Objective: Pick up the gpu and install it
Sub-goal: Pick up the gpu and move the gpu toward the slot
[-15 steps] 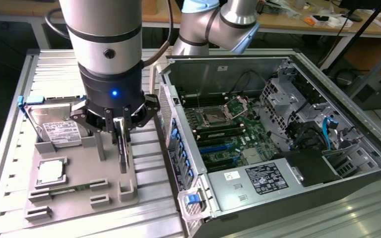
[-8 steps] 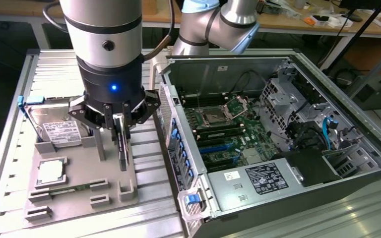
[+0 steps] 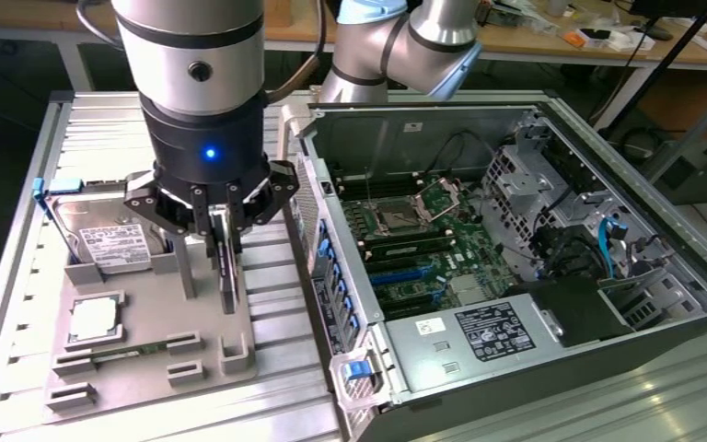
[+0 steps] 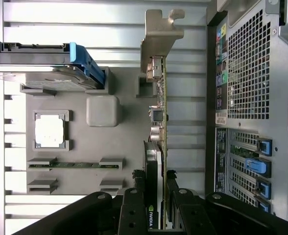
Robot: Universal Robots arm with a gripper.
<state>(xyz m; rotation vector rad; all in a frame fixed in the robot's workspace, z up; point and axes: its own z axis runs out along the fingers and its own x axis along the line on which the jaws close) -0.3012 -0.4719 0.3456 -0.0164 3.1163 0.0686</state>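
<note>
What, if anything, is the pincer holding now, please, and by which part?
The pincer pinches the gpu across its flat faces, at the end far from its silver bracket; the card is held on edge above the grey tray.

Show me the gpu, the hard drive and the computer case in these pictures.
gpu (image 4: pixel 158 36): wrist view, on its silver bracket.
hard drive (image 3: pixel 114 243): exterior view, on its white label.
computer case (image 4: pixel 249 73): wrist view, on its perforated panel.

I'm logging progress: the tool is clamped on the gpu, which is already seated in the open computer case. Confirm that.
Wrong on one point: the gpu is not in the computer case; it hangs in the gripper above the gray tray beside it, as the exterior view shows. The tool is clamped on it.
</note>
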